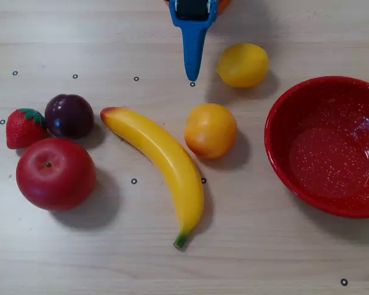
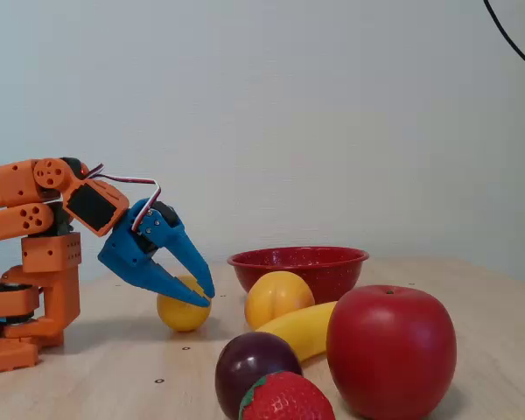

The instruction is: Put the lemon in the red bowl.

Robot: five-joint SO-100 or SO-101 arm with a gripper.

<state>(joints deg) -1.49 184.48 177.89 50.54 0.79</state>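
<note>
My blue gripper hangs low over the wooden table, jaws closed and holding nothing, tips just in front of the lemon in the fixed view. The lemon sits on the table (overhead, it lies just right of my finger), apart from the empty red bowl at the right edge. An orange fruit, banana, apple, plum and strawberry lie nearby.
</note>
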